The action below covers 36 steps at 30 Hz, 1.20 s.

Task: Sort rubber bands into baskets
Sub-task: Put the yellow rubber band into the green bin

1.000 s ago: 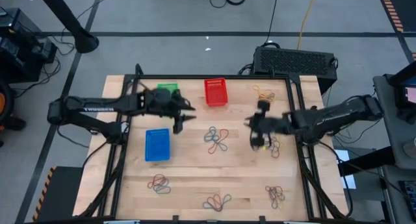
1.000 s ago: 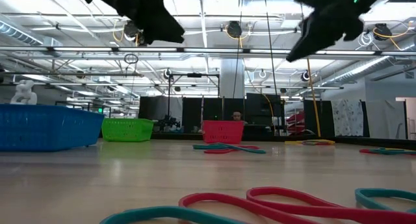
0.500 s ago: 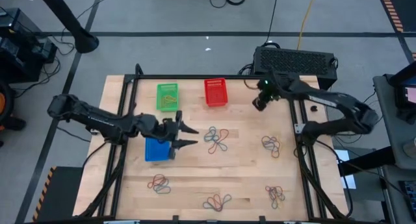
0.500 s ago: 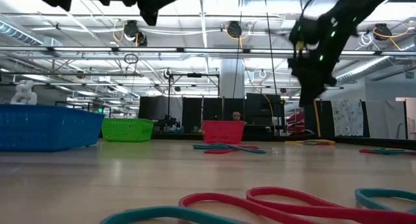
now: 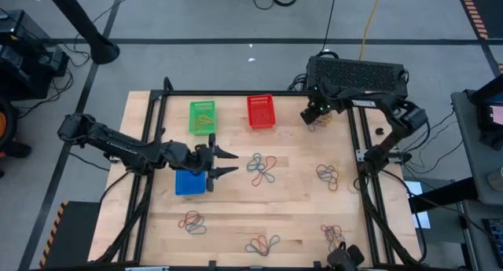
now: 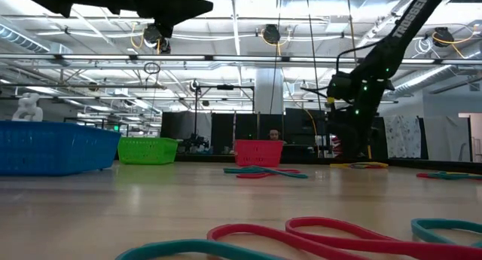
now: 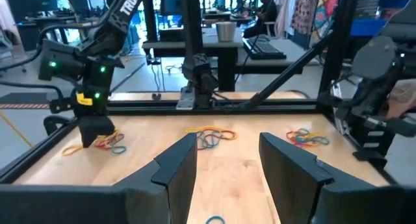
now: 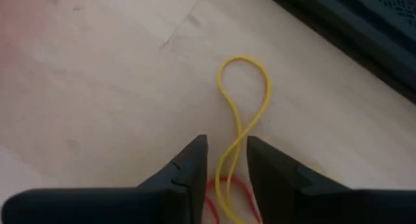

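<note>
Three baskets stand on the table: green (image 5: 202, 117), red (image 5: 262, 111) and blue (image 5: 189, 182). Rubber bands lie in small piles, one at the far right (image 5: 320, 111). My right gripper (image 5: 312, 116) is low over that pile, pointing down and open. In the right wrist view its fingers (image 8: 227, 146) stand on either side of a twisted yellow band (image 8: 244, 97) that lies flat on the wood, with a red band (image 8: 221, 185) under it. My left gripper (image 5: 224, 162) is open and empty, above the table beside the blue basket, pointing toward the right edge.
Other band piles lie at the centre (image 5: 262, 167), middle right (image 5: 328, 175), near left (image 5: 192, 221), near middle (image 5: 263, 243) and near right (image 5: 333, 236). A black metal frame (image 5: 357, 137) borders the table. A black box (image 5: 357, 73) stands just beyond the far right corner.
My right gripper has swung from the middle-right pile toward the far edge and come down over the far-right pile. My left gripper has moved from the green basket toward the near edge, to beside the blue basket, and then stayed still.
</note>
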Available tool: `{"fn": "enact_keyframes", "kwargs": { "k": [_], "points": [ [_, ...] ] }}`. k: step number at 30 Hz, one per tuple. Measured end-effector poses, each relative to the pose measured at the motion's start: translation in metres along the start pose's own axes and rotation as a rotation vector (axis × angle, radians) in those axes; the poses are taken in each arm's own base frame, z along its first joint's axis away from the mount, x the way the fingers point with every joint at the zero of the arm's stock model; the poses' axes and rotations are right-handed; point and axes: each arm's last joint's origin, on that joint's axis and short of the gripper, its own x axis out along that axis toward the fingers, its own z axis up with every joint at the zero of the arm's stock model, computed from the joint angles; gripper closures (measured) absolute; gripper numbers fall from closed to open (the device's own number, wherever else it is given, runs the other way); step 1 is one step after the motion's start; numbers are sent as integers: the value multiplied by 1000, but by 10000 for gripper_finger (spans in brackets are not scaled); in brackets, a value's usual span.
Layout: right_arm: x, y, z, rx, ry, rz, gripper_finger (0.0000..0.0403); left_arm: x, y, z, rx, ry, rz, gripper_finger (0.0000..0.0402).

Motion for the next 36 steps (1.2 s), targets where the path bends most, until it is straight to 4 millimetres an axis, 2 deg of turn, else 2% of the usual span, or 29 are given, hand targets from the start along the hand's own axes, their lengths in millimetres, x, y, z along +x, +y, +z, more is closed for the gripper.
{"fn": "enact_keyframes", "kwargs": {
  "k": [7,13,19,27,31,36],
  "points": [
    [1,-1,2,12,-20,4,264,0,2,-4,28,45,64,228],
    [2,0,1,36,-5,31,268,0,2,-4,31,46,67,228],
    [5,1,-1,29,11,34,303,0,2,-5,32,55,69,228],
    [14,3,-6,23,71,47,395,0,2,-6,9,57,70,228],
    [13,3,-6,37,72,49,399,0,2,-6,8,57,70,228],
    [-8,3,-3,35,14,51,402,0,2,-6,8,58,70,228]
  ]
}}
